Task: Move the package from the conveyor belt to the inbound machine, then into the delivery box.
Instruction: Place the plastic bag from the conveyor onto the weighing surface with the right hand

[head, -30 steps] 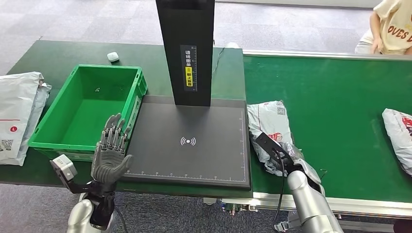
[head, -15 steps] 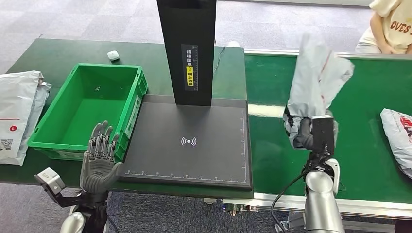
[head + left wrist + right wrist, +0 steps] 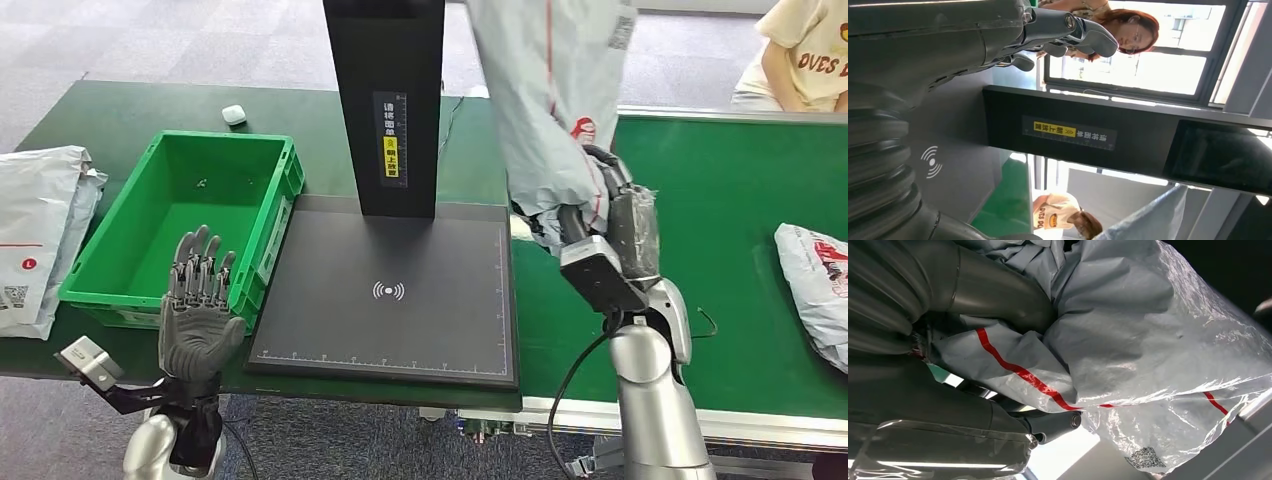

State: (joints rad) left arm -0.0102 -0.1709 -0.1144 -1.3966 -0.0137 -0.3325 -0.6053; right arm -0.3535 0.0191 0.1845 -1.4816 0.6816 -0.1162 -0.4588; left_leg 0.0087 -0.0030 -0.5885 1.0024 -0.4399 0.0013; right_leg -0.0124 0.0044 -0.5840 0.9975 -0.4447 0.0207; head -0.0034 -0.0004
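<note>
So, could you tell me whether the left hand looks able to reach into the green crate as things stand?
Probably yes: the left hand hangs open just before the green crate's near wall, and the crate is open-topped with nothing between them.

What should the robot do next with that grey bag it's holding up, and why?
Probably carry it a little to its left and lower it. The right hand grips the grey package high at the edge of the black scanner pad, which lies bare, and the green crate comes afterwards.

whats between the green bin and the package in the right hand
In the head view, the black scan pad and its upright post lie between the green bin and the package the right hand holds.
</note>
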